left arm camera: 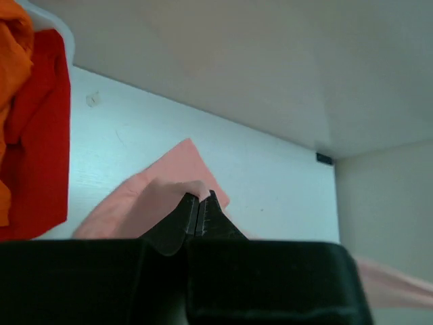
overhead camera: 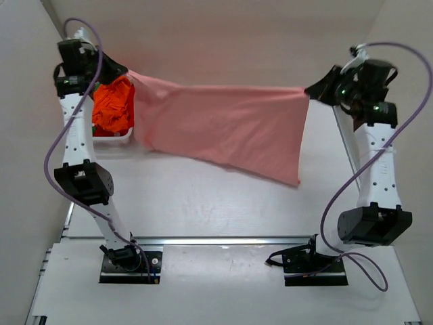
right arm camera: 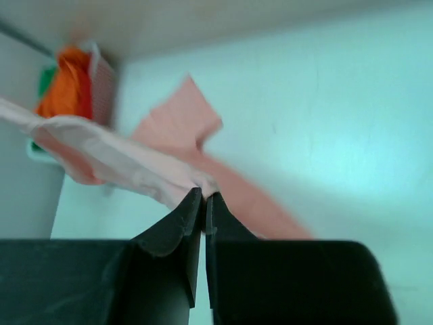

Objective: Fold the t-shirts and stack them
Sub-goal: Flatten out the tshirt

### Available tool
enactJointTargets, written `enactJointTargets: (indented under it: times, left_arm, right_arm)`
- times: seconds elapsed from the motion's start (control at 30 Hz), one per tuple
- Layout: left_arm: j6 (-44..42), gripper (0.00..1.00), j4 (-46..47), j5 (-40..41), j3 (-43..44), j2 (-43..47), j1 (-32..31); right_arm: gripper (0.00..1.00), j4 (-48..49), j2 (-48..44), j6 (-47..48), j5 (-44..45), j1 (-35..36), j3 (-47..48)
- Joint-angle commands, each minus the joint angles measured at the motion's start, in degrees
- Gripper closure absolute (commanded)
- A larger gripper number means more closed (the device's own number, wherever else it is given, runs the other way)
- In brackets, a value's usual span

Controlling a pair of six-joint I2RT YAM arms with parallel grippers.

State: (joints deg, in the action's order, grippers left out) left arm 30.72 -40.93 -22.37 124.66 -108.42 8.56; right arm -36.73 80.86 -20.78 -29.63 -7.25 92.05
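Far L, white tray [overhead camera: 112, 142] w/ orange shirt [overhead camera: 115, 101], red shirt [left arm camera: 44, 135] bunched inside

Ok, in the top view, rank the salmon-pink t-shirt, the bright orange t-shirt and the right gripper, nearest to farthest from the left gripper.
1. Salmon-pink t-shirt, held in left gripper's jaws.
2. Bright orange t-shirt, in white plastic tray alongside.
3. Right gripper, far right.

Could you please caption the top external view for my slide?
Left gripper and right gripper hold a salmon-pink t-shirt stretched beside an orange t-shirt in a white tray.
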Motion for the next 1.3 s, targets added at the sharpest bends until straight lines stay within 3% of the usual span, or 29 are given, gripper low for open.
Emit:
enactJointTargets:
  times: [0.0, 0.17, 0.33, 0.63, 0.9, 1.13, 1.27]
  left_arm:
    - [5.7, 1.0, 4.7, -10.0, 9.0, 9.8, 6.3]
    - [8.6, 1.0, 7.6, -13.0, 7.6, 20.4, 5.1]
    - [11.5, 1.0, 9.5, -13.9, 5.6, 26.4, 3.0]
    - [23.9, 0.99, 20.6, -21.4, 7.7, 25.6, 5.9]
    - [19.9, 0.99, 18.4, -22.3, -0.3, 17.6, 2.5]
    - [20.7, 1.0, 17.7, -23.3, 16.4, -0.9, 2.3]
    - [23.1, 1.0, 23.0, -23.2, 15.8, 0.3, 3.7]
  right_arm:
    - [1.0, 0.2, -0.7, 1.2, -3.1, -2.7, 18.0]
    - [1.0, 0.7, -11.2, 0.5, -3.9, -9.3, 14.8]
    - [1.0, -1.5, -16.2, 0.8, -5.2, -7.7, 13.8]
    - [1.0, 0.6, -15.7, -2.8, -14.1, -8.7, 18.2]
    - [1.0, 2.3, -4.6, 0.9, -11.4, -4.2, 15.2]
    - [1.0, 1.4, 11.4, 3.1, -11.4, -2.3, 27.7]
    - [1.0, 1.7, 16.0, 1.8, -13.3, -3.5, 34.8]
